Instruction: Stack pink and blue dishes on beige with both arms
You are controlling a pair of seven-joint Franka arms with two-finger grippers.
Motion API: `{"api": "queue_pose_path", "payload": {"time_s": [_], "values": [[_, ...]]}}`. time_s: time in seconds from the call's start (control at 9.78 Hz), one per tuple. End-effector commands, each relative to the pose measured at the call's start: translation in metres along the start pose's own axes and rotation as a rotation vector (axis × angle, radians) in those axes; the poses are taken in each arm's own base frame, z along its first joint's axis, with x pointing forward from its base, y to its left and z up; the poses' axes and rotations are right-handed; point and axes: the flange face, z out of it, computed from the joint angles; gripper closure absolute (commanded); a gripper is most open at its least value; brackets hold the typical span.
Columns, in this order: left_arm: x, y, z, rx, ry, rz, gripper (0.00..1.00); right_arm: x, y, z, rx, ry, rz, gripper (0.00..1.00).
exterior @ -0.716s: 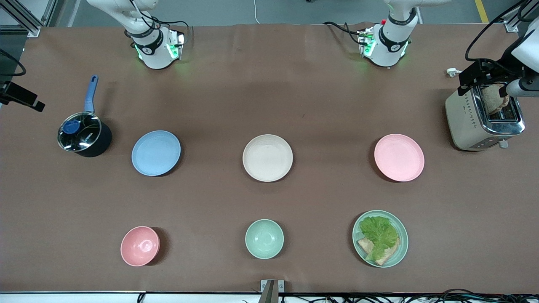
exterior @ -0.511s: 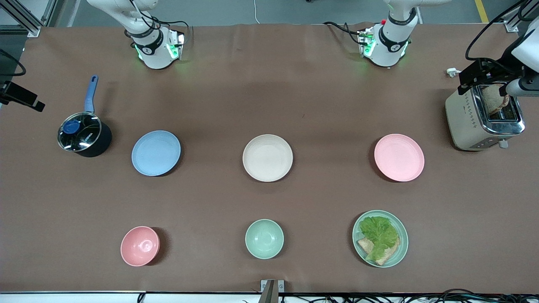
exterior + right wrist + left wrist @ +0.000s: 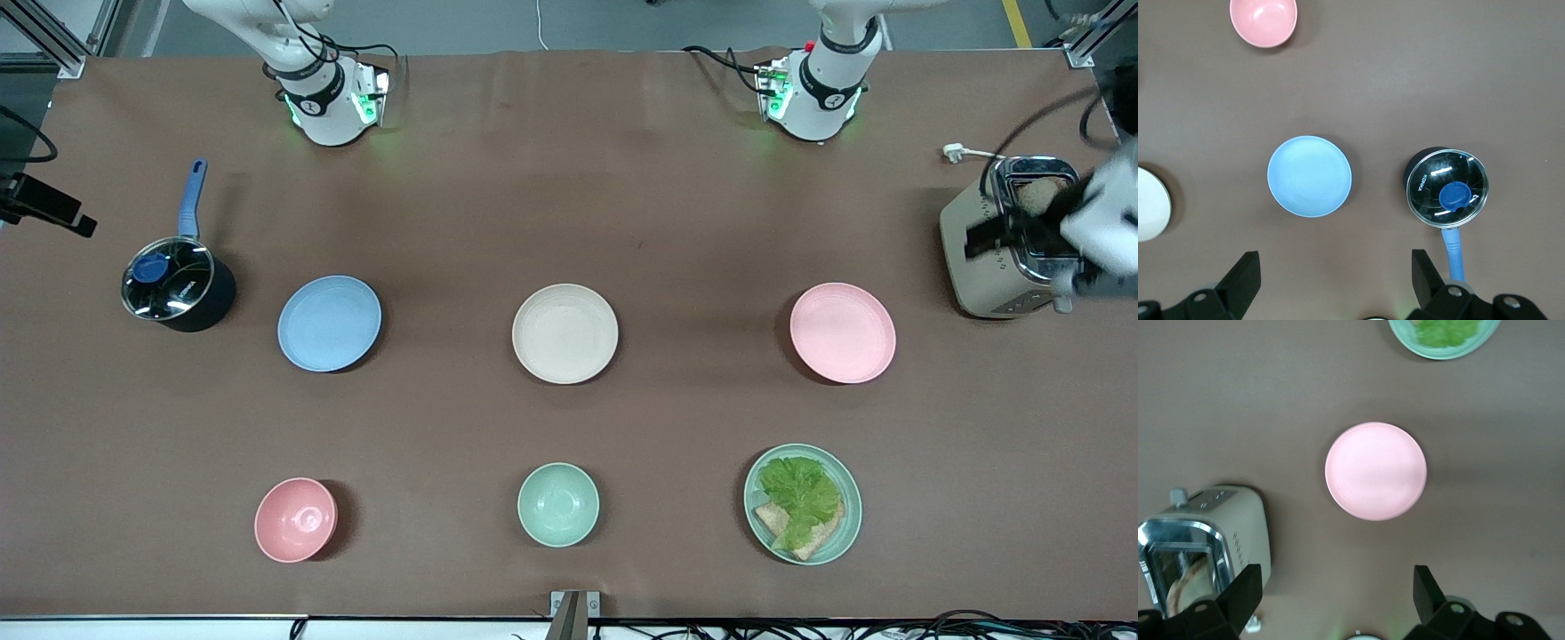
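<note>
Three plates lie in a row across the middle of the table. The pale blue plate [image 3: 329,323] is toward the right arm's end, the beige plate [image 3: 564,333] is in the middle, and the pale pink plate [image 3: 842,332] is toward the left arm's end. My left gripper [image 3: 1337,577] hangs open and empty high up by the toaster [image 3: 1000,253], with the pink plate [image 3: 1375,471] below it. High over the bare table, my right gripper [image 3: 1335,260] is also open and empty. The blue plate [image 3: 1309,176] is under its camera and the beige plate's edge [image 3: 1148,203] shows beside it.
A lidded pot [image 3: 178,284] with a blue handle stands beside the blue plate. Nearer the front camera are a pink bowl [image 3: 296,519], a mint bowl [image 3: 558,504] and a mint plate [image 3: 843,524] holding lettuce and bread. The toaster holds a slice of bread.
The left arm's hand has swung quickly across the toaster toward the front camera. The right arm and all the dishes have stayed still.
</note>
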Motion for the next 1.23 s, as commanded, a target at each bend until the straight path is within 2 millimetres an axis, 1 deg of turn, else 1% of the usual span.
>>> {"api": "queue_pose_path", "payload": {"time_s": [0.0, 0.1, 0.2, 0.31, 0.41, 0.51, 0.61, 0.72, 0.82, 0.92, 1.02, 1.12], "values": [[0.02, -0.017, 0.095, -0.066, 0.007, 0.032, 0.0, 0.032, 0.015, 0.074, 0.033, -0.052, -0.066, 0.0], [0.02, -0.026, 0.13, -0.088, 0.028, 0.056, 0.0, 0.045, 0.017, 0.122, 0.068, -0.061, -0.102, 0.0], [0.022, -0.029, 0.171, -0.115, 0.041, 0.086, 0.0, 0.053, 0.022, 0.169, 0.11, -0.074, -0.13, 0.0], [0.024, -0.041, 0.211, -0.115, 0.059, 0.126, 0.0, 0.055, 0.03, 0.212, 0.149, -0.078, -0.152, 0.0], [0.028, -0.05, 0.25, -0.114, 0.069, 0.183, 0.0, 0.055, 0.034, 0.256, 0.174, -0.064, -0.183, 0.0], [0.031, -0.066, 0.287, -0.124, 0.059, 0.229, 0.04, 0.051, 0.036, 0.297, 0.204, -0.035, -0.194, 0.0], [0.031, -0.078, 0.312, -0.138, 0.041, 0.277, 0.12, 0.045, 0.037, 0.329, 0.231, -0.015, -0.209, 0.0], [0.031, -0.078, 0.329, -0.151, 0.024, 0.312, 0.21, 0.042, 0.041, 0.354, 0.248, -0.003, -0.237, 0.0], [0.031, -0.077, 0.34, -0.165, 0.015, 0.314, 0.28, 0.039, 0.046, 0.382, 0.268, -0.004, -0.248, 0.0], [0.031, -0.074, 0.344, -0.17, 0.009, 0.318, 0.35, 0.032, 0.049, 0.405, 0.278, -0.001, -0.244, 0.0], [0.031, -0.071, 0.349, -0.175, 0.002, 0.321, 0.43, 0.023, 0.048, 0.422, 0.281, 0.009, -0.238, 0.0], [0.031, -0.07, 0.354, -0.179, -0.004, 0.322, 0.55, 0.016, 0.046, 0.431, 0.292, 0.0, -0.237, 0.0]]}}
